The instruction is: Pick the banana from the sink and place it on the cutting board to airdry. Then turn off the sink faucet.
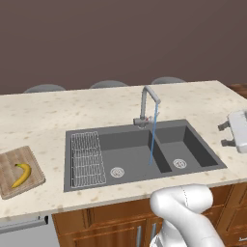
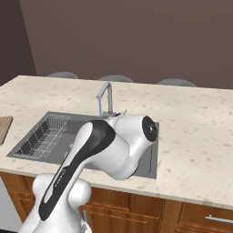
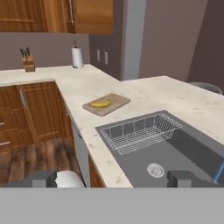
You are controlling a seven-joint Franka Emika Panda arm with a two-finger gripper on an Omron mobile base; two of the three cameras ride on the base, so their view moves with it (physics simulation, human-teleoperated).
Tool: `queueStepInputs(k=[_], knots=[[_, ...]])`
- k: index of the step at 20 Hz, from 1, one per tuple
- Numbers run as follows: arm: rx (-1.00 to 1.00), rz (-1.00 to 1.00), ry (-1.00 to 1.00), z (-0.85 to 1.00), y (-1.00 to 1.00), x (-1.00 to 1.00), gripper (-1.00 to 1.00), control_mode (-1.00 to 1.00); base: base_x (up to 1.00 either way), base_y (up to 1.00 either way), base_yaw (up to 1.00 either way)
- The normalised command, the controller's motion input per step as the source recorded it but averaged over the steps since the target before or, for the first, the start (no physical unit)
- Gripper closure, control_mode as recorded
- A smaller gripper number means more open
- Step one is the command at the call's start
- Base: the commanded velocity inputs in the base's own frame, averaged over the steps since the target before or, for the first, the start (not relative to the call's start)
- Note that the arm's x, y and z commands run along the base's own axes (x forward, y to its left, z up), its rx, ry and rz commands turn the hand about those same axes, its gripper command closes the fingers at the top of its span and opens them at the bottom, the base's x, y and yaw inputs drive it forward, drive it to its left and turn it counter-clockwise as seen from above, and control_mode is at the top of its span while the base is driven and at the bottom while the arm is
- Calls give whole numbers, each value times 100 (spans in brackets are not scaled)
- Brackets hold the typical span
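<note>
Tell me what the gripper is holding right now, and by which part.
Nothing. The gripper is open and empty; the banana lies on the cutting board.

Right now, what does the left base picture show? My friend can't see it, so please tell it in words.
A small yellow banana lies on a wooden cutting board at the left of a pale counter. In the middle is a dark grey sink with a white wire rack, and a thin stream of water runs from the sink faucet into it.
</note>
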Motion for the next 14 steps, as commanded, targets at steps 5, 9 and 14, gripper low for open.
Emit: queueStepInputs(k=[5,9,14], knots=[[18,0,6,-10,0,21,-100,-100,0,0,0],[21,0,16,0,-2,32,-100,-100,0,0,0],[9,9,6,-7,0,22,-100,-100,0,0,0]])
